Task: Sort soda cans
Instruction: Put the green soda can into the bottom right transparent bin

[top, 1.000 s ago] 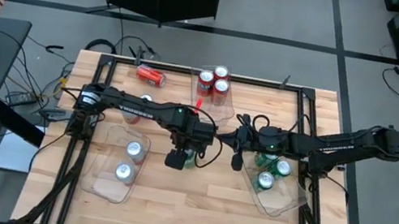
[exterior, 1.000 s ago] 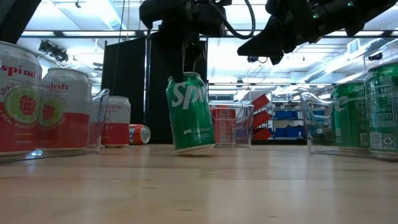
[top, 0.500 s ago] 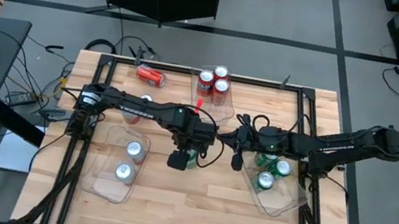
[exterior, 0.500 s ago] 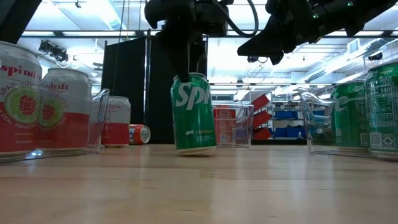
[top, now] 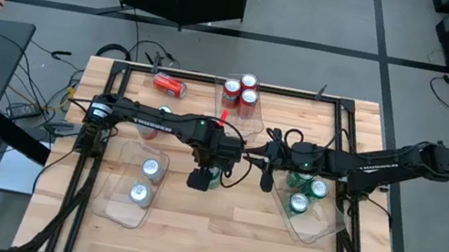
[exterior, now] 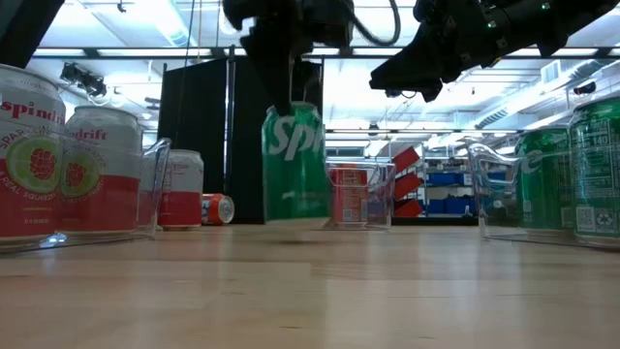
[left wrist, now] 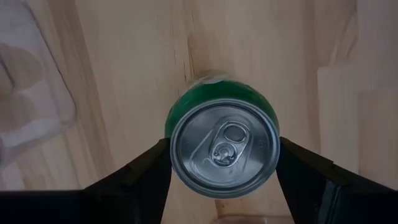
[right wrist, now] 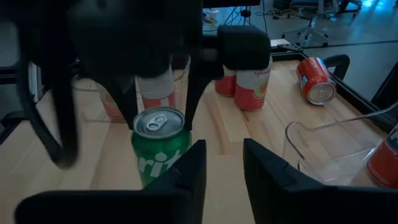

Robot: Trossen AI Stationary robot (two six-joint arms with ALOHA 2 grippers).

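Bare table point(top: 216, 227) lies open on the near side of the green can point(top: 212, 178). The left gripper point(top: 207, 175) clamps that can, and the right gripper point(top: 270, 159) hangs just beside it. Clear bins point(top: 133, 186) flank it.

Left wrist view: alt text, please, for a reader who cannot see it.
Seen from straight above, a green metal soda can with a silver pull-tab top sits between the two dark fingers of the left gripper, over the pale wooden table. A clear plastic bin shows blurred at one edge.

Green cylindrical metal soda can point(left wrist: 224, 146) between left tool's point(left wrist: 224, 180) black fingers: silver top, white lettering. Red cans point(top: 240, 93) beyond it; green cans point(top: 305, 194) beside right tool point(right wrist: 221, 165). Pale wooden tabletop point(top: 225, 228).
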